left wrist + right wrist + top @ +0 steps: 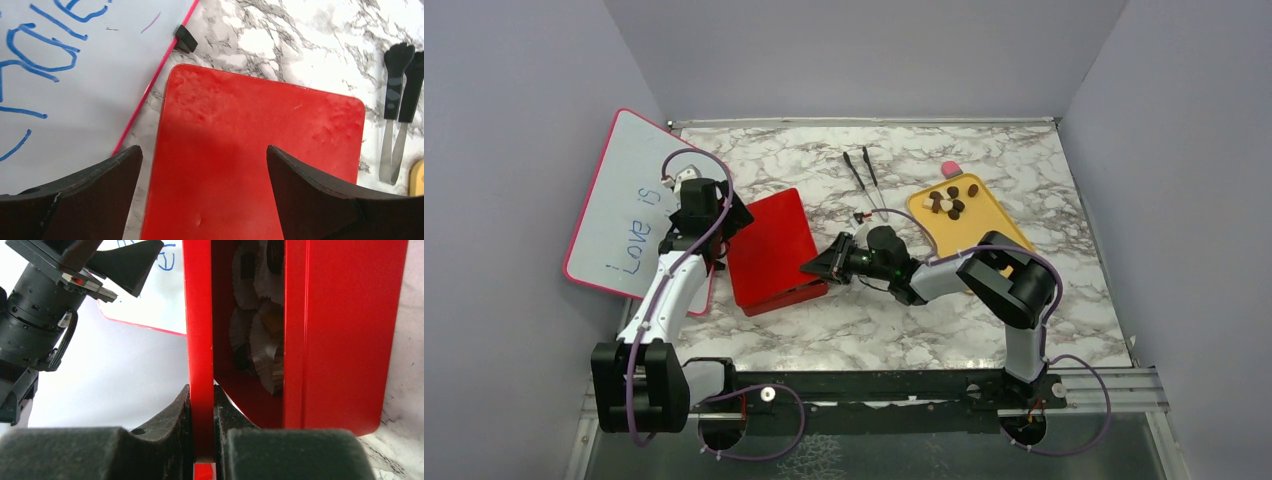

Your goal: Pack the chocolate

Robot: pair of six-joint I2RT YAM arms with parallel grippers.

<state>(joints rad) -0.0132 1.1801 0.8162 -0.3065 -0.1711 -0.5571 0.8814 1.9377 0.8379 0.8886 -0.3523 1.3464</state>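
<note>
Several small chocolate pieces (950, 199), dark brown with a few pale ones, lie on a yellow tray (994, 222) at the right. A red box (769, 250) sits mid-table. My right gripper (816, 267) is shut on the edge of the box's red lid (198, 340), lifted slightly off the red base (345, 335); white paper cups (260, 335) show in the gap. My left gripper (724, 222) is open and hovers over the lid's far left part (250, 155), touching nothing.
A pink-framed whiteboard (629, 205) with blue writing leans at the left, close to the box; it also shows in the left wrist view (75, 75). Black-handled tongs (865, 180) lie behind the box. A small pink block (951, 169) sits at the tray's far end.
</note>
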